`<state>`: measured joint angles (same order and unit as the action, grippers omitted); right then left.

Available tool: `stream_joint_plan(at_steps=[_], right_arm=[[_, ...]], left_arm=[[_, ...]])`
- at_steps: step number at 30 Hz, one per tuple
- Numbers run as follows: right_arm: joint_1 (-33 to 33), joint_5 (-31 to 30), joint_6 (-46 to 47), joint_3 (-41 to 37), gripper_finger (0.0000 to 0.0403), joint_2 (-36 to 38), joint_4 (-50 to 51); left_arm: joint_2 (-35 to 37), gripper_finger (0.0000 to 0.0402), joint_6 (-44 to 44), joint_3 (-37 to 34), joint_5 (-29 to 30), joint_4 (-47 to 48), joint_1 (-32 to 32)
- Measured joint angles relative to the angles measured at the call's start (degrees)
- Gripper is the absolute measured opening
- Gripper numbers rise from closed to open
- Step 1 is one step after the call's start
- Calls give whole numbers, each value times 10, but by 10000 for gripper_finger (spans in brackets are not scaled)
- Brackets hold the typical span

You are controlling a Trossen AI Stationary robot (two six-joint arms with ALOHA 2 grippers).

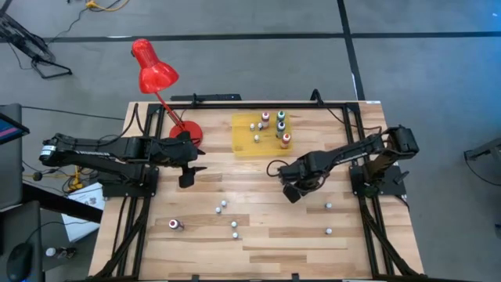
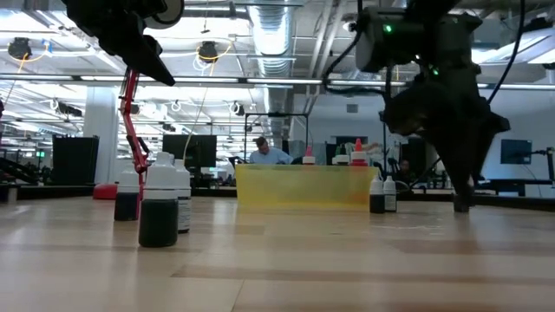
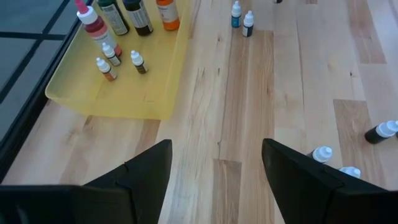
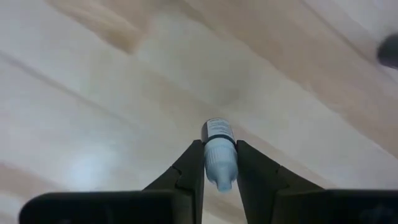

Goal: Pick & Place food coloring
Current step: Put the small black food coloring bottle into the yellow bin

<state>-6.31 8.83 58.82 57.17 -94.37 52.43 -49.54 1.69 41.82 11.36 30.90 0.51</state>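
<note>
A yellow tray (image 1: 243,142) at the table's far middle holds several upright food coloring bottles (image 1: 280,125). More small bottles (image 1: 223,206) stand scattered on the near half of the wooden table, and one red bottle (image 1: 174,225) stands near the left. My right gripper (image 1: 291,192) points down just in front of the tray's right end, shut on one small pale-capped bottle (image 4: 219,155). My left gripper (image 3: 217,180) hovers open above the table's left part, near the lamp base, with nothing between its fingers. My right gripper pinches the small bottle between its two fingers by the sides of its pale upper part (image 4: 220,167). The fingers come from above, pointing down. The bottle stands roughly upright in the hold, cap toward the wrist and dark base (image 4: 217,128) toward the table. Whether the base is clear of the wood I cannot tell.
A red desk lamp (image 1: 154,72) stands with its base (image 1: 188,130) at the tray's left, close to my left gripper. Two bottles (image 1: 328,207) stand to the right of my right gripper. Black frame rails run along the table's left, right and far edges.
</note>
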Motion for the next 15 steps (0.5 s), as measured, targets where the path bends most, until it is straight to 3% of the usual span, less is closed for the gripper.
stream_joint_plan(at_steps=[6,15], right_arm=[[1,-17,-27,76,65,0,-1],[35,-139,-119,200,64,-5,-4]], left_arm=[[0,242,0,0,0,0,0],[0,242,0,0,0,0,0]])
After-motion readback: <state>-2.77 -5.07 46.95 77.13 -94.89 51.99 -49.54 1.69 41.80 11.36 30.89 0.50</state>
